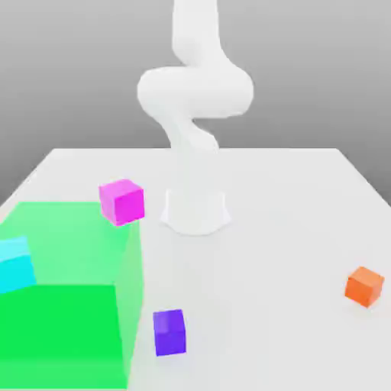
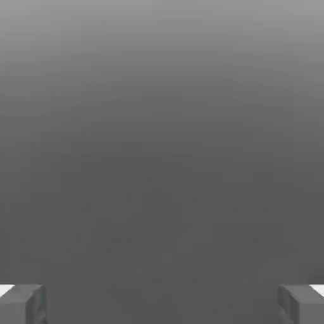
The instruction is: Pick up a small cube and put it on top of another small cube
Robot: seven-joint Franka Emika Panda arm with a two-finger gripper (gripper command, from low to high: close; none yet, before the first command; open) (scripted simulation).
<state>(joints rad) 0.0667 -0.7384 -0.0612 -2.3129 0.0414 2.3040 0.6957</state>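
Cubes point(image 1: 169, 333) point(image 1: 364, 287) point(image 1: 122, 202) point(image 1: 15, 265) — violet-blue, orange, magenta, cyan | block point(image 1: 61, 321) — green

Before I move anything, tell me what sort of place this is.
Most likely a simulated robot test scene: a white arm stands on a bare pale surface, plain-coloured cubes and a huge green block lie about, and the backdrop is featureless grey.

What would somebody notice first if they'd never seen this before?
Probably the huge bright green block at the exterior view's left, with a magenta-pink cube and a cyan cube seen against it. Next, maybe the tall white robot arm standing at the back. Then a violet-blue cube near the front and an orange cube at the exterior view's right.
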